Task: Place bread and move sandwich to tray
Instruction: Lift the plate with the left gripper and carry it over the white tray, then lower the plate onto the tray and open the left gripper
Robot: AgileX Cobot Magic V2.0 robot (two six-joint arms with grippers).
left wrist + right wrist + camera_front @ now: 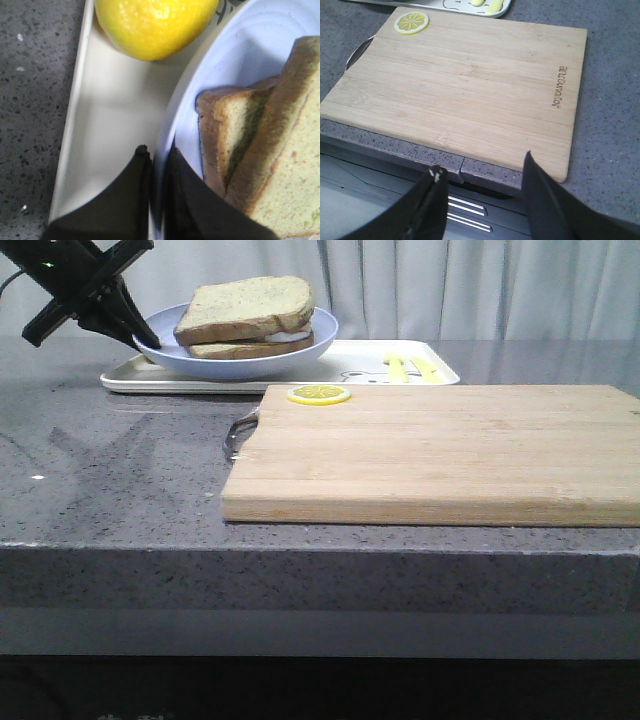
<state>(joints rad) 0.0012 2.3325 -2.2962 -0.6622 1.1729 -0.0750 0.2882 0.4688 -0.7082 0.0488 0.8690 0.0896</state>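
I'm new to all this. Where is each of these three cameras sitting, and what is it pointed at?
Front: faces forward over the counter at the cutting board, tray and sandwich; left gripper shows.
Left wrist: on the left arm, close on the plate rim its fingers pinch.
Right wrist: on the right arm, above the board; open right gripper shows.
Shared: board, lemon slice.

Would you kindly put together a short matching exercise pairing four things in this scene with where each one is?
1. sandwich
2. lemon slice
3. pale blue plate
4. left gripper

a. on the cutting board's corner
b. pinching the plate's rim
c. on the plate
d. over the tray

Pairs: 1-c, 2-a, 3-d, 4-b
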